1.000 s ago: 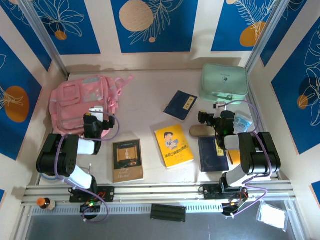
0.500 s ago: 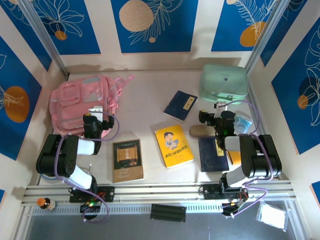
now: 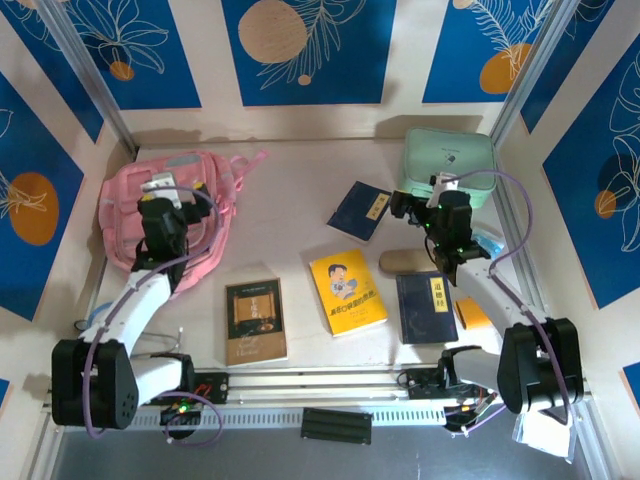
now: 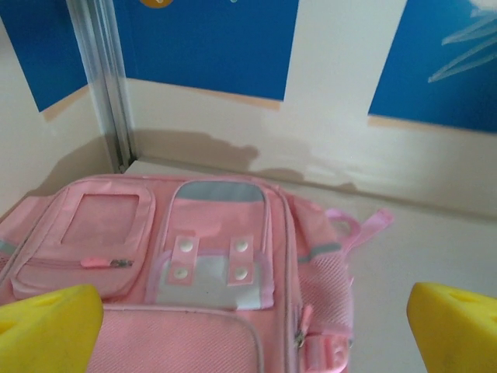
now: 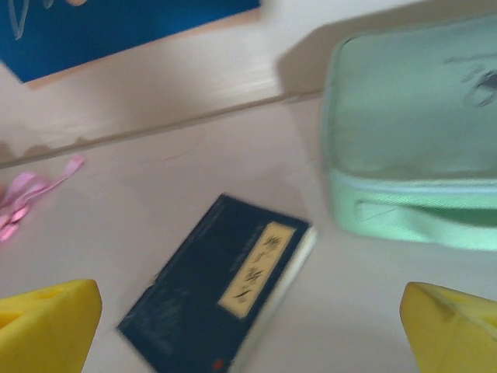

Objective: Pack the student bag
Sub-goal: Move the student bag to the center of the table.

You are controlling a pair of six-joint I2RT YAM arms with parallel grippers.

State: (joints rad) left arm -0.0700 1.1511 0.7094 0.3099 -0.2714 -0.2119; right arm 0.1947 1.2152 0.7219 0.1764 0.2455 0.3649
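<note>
The pink student bag (image 3: 125,205) lies flat at the back left, closed, front pockets up. My left gripper (image 3: 160,205) hovers over its middle, open. In the left wrist view the bag (image 4: 202,272) spreads below and ahead of the left gripper (image 4: 248,334), whose yellow fingertips (image 4: 46,326) stand far apart with nothing between them. My right gripper (image 3: 412,208) hangs open between a dark blue book (image 3: 361,210) and the mint green case (image 3: 448,163). From the right wrist, that book (image 5: 217,291) lies just ahead of the empty right gripper (image 5: 248,334).
A yellow book (image 3: 346,291), a brown book (image 3: 255,320) and a second dark blue book (image 3: 426,307) lie across the near half of the table. A tan oblong thing (image 3: 405,262) rests beside the right arm. Patterned walls enclose the table on three sides.
Both arms have stretched away from their bases. The left gripper rose almost straight up. The right gripper moved towards the far dark blue book and the mint case.
</note>
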